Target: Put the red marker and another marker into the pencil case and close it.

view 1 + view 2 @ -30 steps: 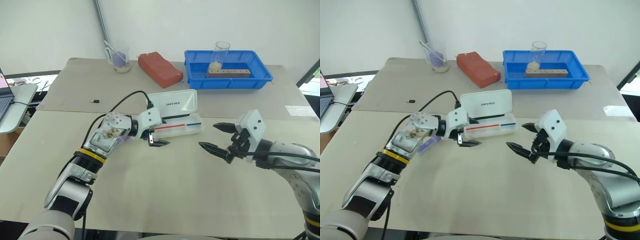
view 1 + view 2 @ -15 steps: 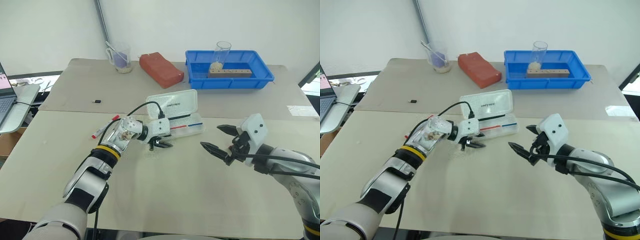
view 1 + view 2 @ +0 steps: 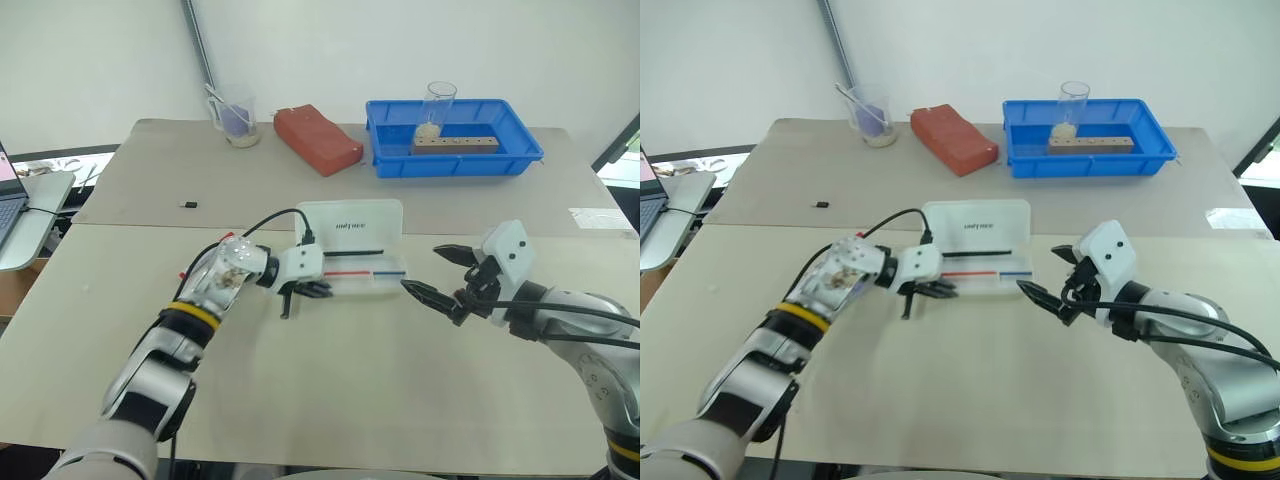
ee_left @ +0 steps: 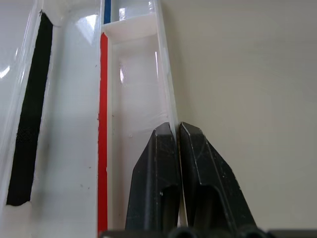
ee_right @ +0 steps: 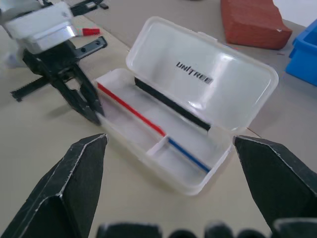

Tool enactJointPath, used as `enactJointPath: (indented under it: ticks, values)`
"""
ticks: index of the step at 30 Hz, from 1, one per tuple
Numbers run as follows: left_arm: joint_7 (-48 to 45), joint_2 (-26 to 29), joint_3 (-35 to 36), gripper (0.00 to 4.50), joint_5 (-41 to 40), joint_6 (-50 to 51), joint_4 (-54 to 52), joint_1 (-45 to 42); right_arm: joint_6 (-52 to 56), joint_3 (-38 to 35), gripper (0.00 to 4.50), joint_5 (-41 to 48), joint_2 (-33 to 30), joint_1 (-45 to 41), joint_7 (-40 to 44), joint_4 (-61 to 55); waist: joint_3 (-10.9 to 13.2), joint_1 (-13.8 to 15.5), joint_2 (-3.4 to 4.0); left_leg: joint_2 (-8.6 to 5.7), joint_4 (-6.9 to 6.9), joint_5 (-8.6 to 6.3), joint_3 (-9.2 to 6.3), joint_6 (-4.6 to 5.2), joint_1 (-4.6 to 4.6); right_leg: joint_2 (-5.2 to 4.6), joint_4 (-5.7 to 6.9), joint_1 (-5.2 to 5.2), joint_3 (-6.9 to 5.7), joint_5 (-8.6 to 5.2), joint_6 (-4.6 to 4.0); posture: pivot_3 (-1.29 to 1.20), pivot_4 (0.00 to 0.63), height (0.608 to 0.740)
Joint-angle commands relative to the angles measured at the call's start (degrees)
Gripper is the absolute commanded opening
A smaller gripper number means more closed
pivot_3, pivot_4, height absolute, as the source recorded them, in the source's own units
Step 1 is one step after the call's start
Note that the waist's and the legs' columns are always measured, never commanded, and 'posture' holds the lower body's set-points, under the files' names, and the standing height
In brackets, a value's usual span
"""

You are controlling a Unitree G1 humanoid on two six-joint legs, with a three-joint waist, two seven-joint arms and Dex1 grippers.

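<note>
Surface (image 3: pixel 340 400): pale tabletop carrying every item.

Left arm: reaches in from the robot's left, with the wrist bent so that the left gripper (image 3: pixel 296 293) points rightward and downward at the near-left corner of the case.

Right arm: held above the surface on the robot's right, forearm angled inward, with the right gripper (image 3: pixel 424 270) aimed at the right end of the case.

Pencil case (image 3: pixel 352 272): open, lid standing up at the far side, in the middle of the surface between the two arms. Its long axis runs left to right across the robot's front. The tray is empty; its divider has a thin red strip (image 5: pixel 130 109) and a blue one along the top.

Left fingers (image 4: pixel 158 173): pressed together, apparently pinching the near wall of the case, whose rim runs straight into the seam between them.

Right fingers (image 5: pixel 77 173): spread wide, holding nothing, just beside the case's right end.

Red marker (image 5: pixel 90 31): its red cap shows on the surface just beyond the left wrist, away from the case. The barrel is largely hidden, so its axis cannot be read with confidence. The left arm is judged much the nearer; the fingers must first release the wall.
</note>
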Motion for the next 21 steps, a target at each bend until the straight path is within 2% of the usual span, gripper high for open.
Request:
enactJointPath:
  ticks: [1,5,13,16,21]
  values:
    - [-2.49,3.59,1.33,0.04,-2.31,2.13,-10.77,3.48,-1.8,-0.23,4.5,1.39,-2.1,-0.26,4.33,-1.41,-0.03,0.18,0.04,0.0,0.02,0.0,0.0,0.0,0.0,0.0,0.0,0.01,0.0,0.0,0.0,0.0,0.15,0.74]
    - [-1.3,5.52,1.2,0.04,-2.2,4.25,-16.77,7.96,-2.61,1.46,4.5,0.91,-4.13,1.45,8.66,-1.97,-0.05,0.52,0.08,0.0,0.1,0.0,0.0,0.01,0.04,-0.02,-0.03,0.16,-0.01,0.0,0.0,0.0,0.15,0.74]
    - [3.33,4.83,0.83,0.04,-0.04,3.47,-16.73,9.7,-5.85,5.0,4.5,-2.09,-6.18,3.67,12.63,-0.3,0.0,0.47,-0.02,-0.02,0.15,0.01,-0.06,0.06,0.05,-0.02,-0.03,0.2,-0.02,0.0,0.01,0.0,0.15,0.74]
    - [3.22,5.11,0.91,1.04,-0.3,3.53,-17.16,9.86,-6.5,5.38,4.5,-2.64,-5.89,3.09,13.15,0.64,0.01,0.41,-0.04,-0.02,0.14,0.0,-0.08,0.06,0.06,-0.01,-0.02,0.19,-0.02,0.0,0.01,0.0,0.15,0.74]
    - [2.48,5.97,1.26,3.43,-0.81,2.81,-18.5,9.54,-7.68,6.16,4.5,-3.38,-5.57,1.62,13.79,2.48,0.01,0.34,-0.03,-0.02,0.15,0.0,-0.08,0.06,0.06,-0.01,-0.02,0.2,-0.02,0.0,0.0,0.0,0.15,0.74]
